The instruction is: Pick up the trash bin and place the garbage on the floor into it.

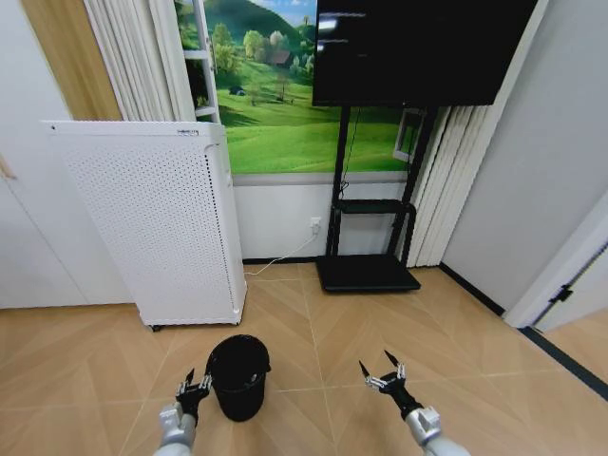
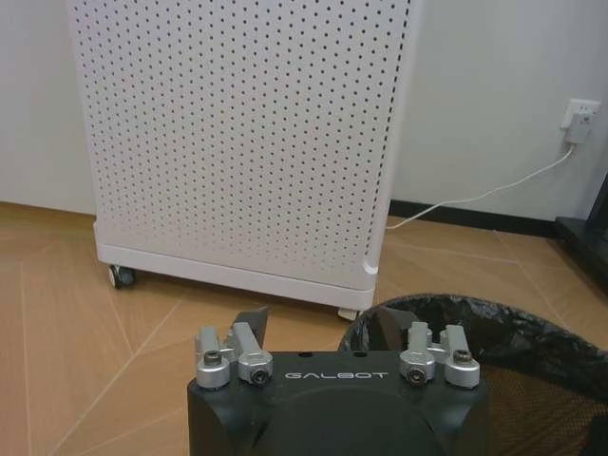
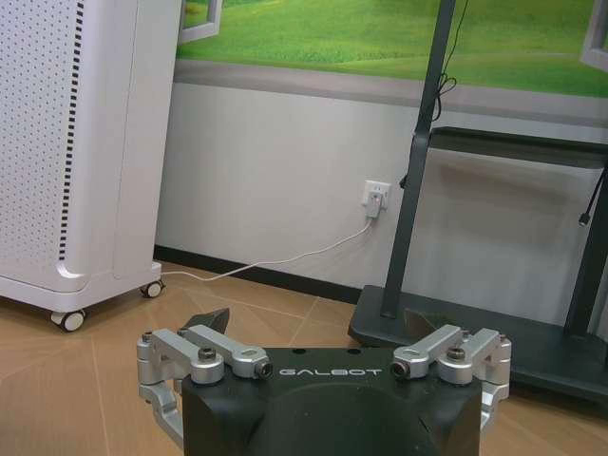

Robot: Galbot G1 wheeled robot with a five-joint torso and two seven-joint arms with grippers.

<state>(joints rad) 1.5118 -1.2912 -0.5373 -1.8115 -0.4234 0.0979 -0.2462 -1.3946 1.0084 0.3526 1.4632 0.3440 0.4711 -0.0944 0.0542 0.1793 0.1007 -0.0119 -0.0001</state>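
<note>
1. On the wooden floor (image 1: 380,313) just ahead of me stands the trash bin (image 1: 238,375), small, black and round, upright, with a dark liner bag showing at its rim in my left wrist view (image 2: 475,318).
2. My left gripper (image 1: 195,382) hangs low beside the bin, on its left, close to the rim. Its fingers are spread wide and hold nothing. From the left wrist view one fingertip sits right at the bin's rim, the other stands free over the floor; I cannot tell whether the near one touches the plastic.
3. My right gripper (image 1: 382,370) hovers over bare floor, well apart from the bin on its right. Its jaws are also wide apart and empty, the dark fingertips (image 3: 211,319) pointing forward towards the wall.
4. Behind the bin, and a little to the left, stands the tall white perforated appliance (image 1: 157,223) on small castors, its back against the wall. A white cable (image 1: 280,258) runs from it along the floor up to a wall socket (image 1: 314,225).
5. Farther right stands a black TV stand (image 1: 367,271) with a flat base, carrying a dark screen (image 1: 418,47). Behind it a green landscape poster (image 1: 275,104) covers the wall, with pale curtains (image 1: 133,57) either side.
</note>
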